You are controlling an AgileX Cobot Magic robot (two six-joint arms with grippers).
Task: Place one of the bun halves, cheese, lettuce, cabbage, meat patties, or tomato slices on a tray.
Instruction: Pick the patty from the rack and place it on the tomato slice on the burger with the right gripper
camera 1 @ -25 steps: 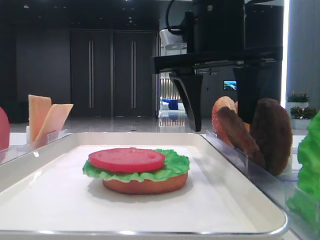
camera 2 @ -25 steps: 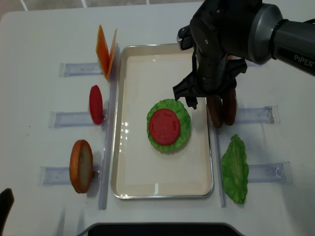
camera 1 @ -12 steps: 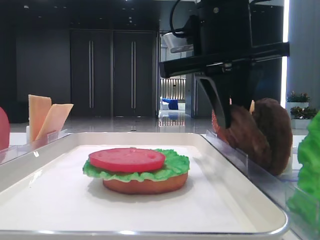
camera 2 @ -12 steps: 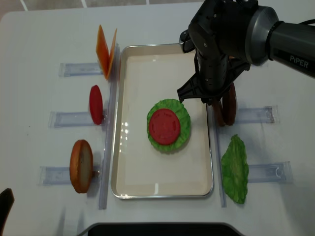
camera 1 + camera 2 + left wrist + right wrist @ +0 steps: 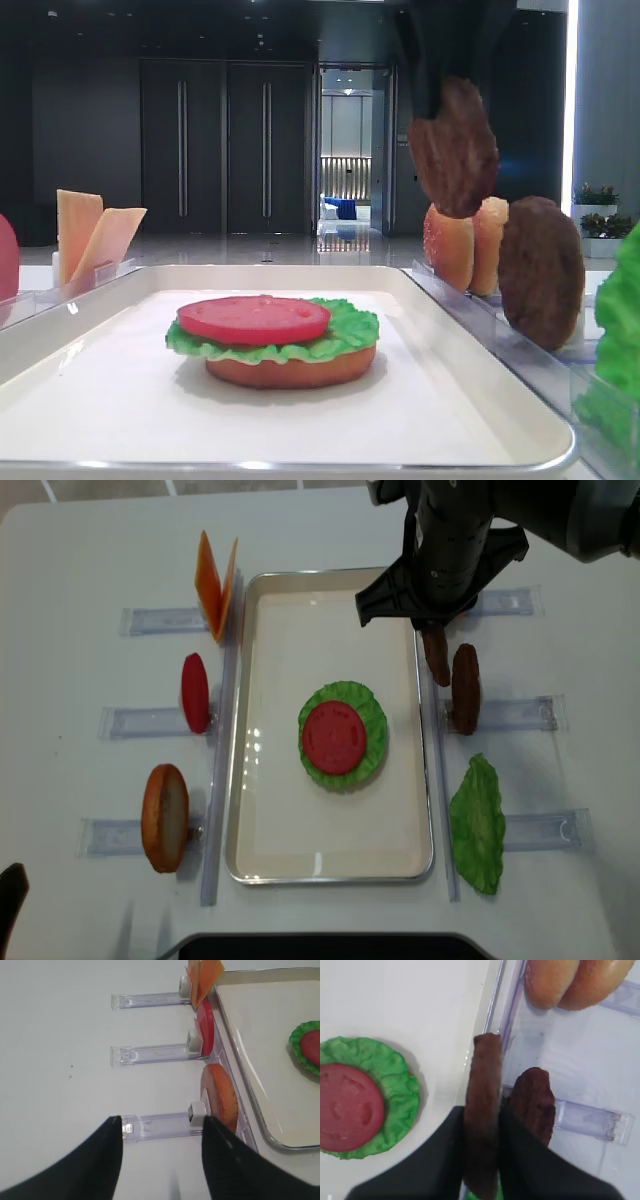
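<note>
Tray: large white rectangular tray (image 5: 262,810) — tan bun half, green ruffled lettuce and pinkish-red tomato slice (image 5: 332,736) stacked mid-tray.
Right gripper (image 5: 482,1125): clamped on a dark brown grainy meat patty (image 5: 453,148), aloft above the tray's right rim.
Left gripper (image 5: 160,1147): fingers parted — nothing between them.

"What kind of place is this?"

"It looks like a big show hall or office lobby, not a home. Behind the white table (image 5: 80,560) there are tall dark doors (image 5: 225,150) with long handles, a shiny floor (image 5: 250,250), and a bright hallway (image 5: 345,160) far back."

"Is it a kitchen?"

"No. The food is pretend food, standing in clear plastic racks (image 5: 150,1052) beside a white tray (image 5: 330,870). A black robot arm (image 5: 460,540) works over it, so it is a robot test spot."
</note>
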